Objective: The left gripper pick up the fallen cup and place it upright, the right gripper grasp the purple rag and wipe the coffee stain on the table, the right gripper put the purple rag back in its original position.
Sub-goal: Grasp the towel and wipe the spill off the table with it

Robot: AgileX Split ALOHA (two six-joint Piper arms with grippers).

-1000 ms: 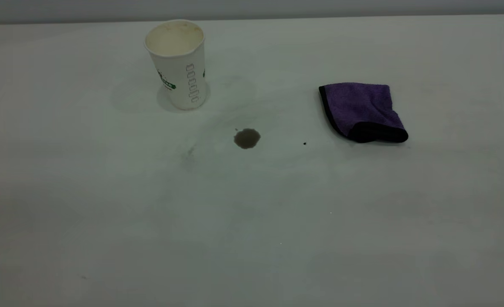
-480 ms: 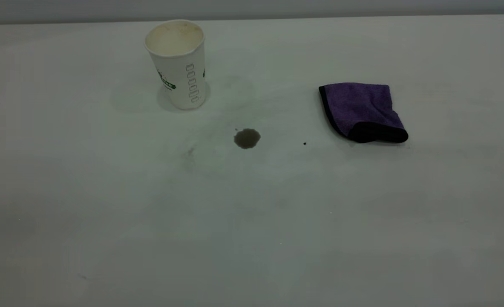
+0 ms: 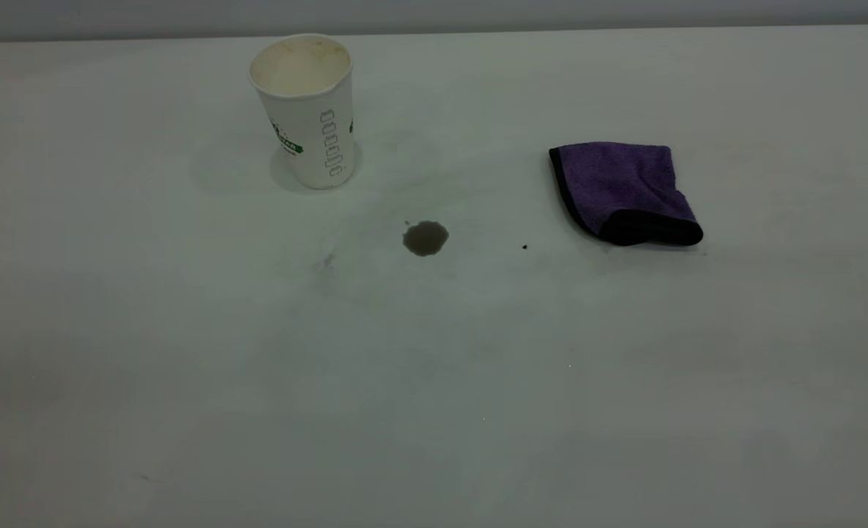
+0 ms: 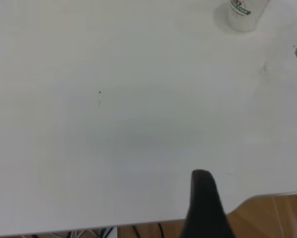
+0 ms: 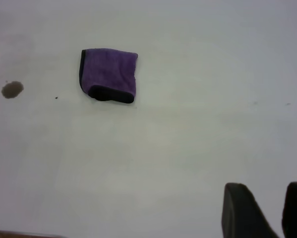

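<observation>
The cup stands upright at the back left of the table, mouth up, stained cream inside; its base also shows in the left wrist view. The coffee stain lies in front of it towards the right, and shows in the right wrist view. The purple rag lies folded at the right, also in the right wrist view. Neither gripper shows in the exterior view. My left gripper hangs near the table's edge, far from the cup. My right gripper is open by a narrow gap, empty, far from the rag.
A tiny black speck lies between stain and rag. Faint smudges mark the table left of the stain. In the left wrist view the table's edge and wooden floor show beside the left gripper.
</observation>
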